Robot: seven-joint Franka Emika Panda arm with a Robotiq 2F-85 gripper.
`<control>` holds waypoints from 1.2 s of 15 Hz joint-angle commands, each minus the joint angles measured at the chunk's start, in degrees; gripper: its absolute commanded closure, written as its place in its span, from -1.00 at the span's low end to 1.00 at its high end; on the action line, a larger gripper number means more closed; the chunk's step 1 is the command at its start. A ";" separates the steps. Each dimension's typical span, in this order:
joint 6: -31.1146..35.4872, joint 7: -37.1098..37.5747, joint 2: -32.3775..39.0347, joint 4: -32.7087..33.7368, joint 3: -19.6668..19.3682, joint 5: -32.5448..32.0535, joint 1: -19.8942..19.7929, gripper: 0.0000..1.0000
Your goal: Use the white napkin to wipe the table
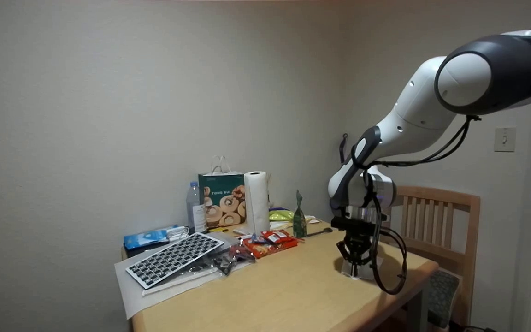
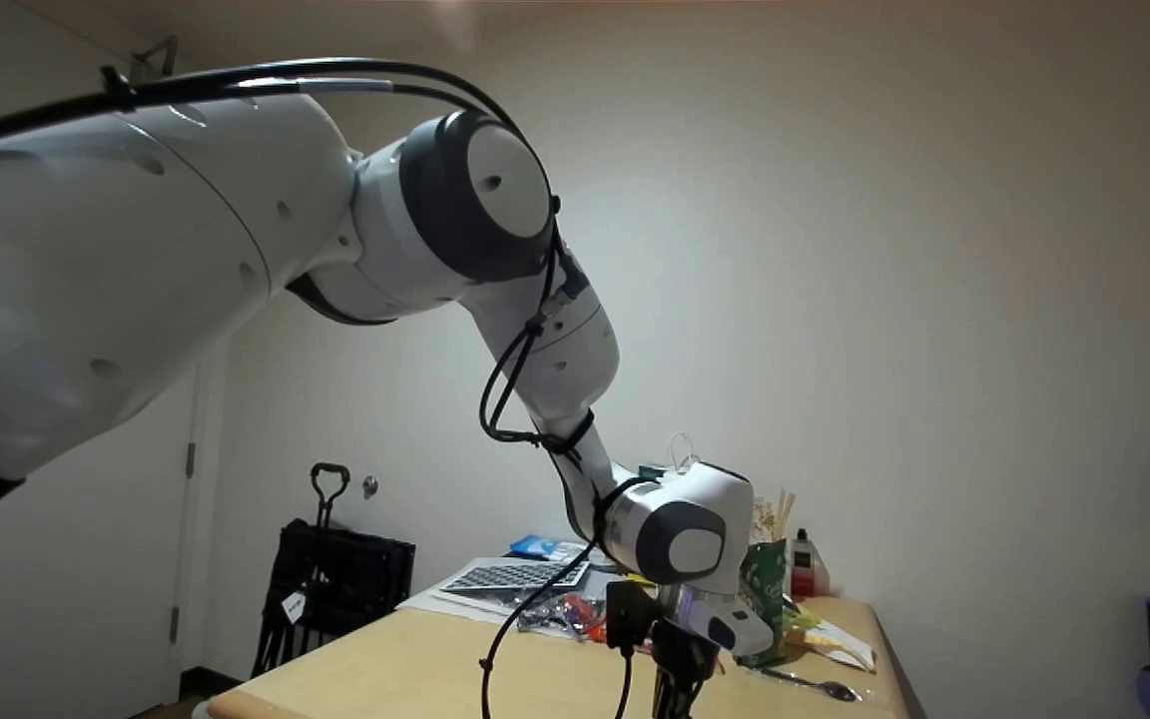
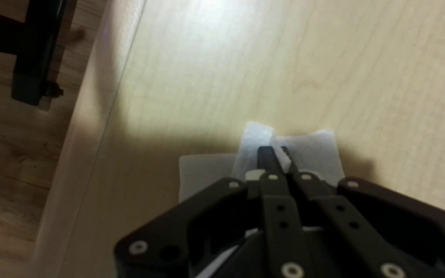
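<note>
Your jaws pinch one white napkin (image 3: 315, 154) by a raised fold, probably so its spread sides can rub the desk (image 3: 361, 77) where it lies, near the edge. Well apart from it, count one keyboard (image 1: 175, 258), one paper towel roll (image 1: 257, 203) and one paper bag (image 1: 222, 200).

My white arm (image 2: 575, 350) is arching above table (image 2: 415, 664); my gripper (image 2: 680, 689) is hanging down, lower end running out of view. Keyboard (image 2: 515, 576) is lying farther back; dark spoon (image 2: 832, 688) is lying near green bag (image 2: 763, 589).
</note>
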 commanded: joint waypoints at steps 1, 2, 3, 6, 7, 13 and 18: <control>0.14 0.63 -0.08 0.14 1.25 -1.06 -0.79 0.96; 0.14 0.63 -0.08 0.17 1.36 -1.06 -0.66 0.99; 1.25 2.56 0.75 1.03 0.41 -1.56 -0.11 0.99; 4.04 9.02 2.73 3.22 -2.97 -2.34 -0.85 0.99; 5.00 10.39 3.22 3.62 -4.11 -2.89 -1.73 0.99; 5.91 13.49 4.58 5.23 -5.53 -3.84 -5.55 0.96; 5.52 15.88 5.84 7.12 -5.83 -3.75 -5.78 0.99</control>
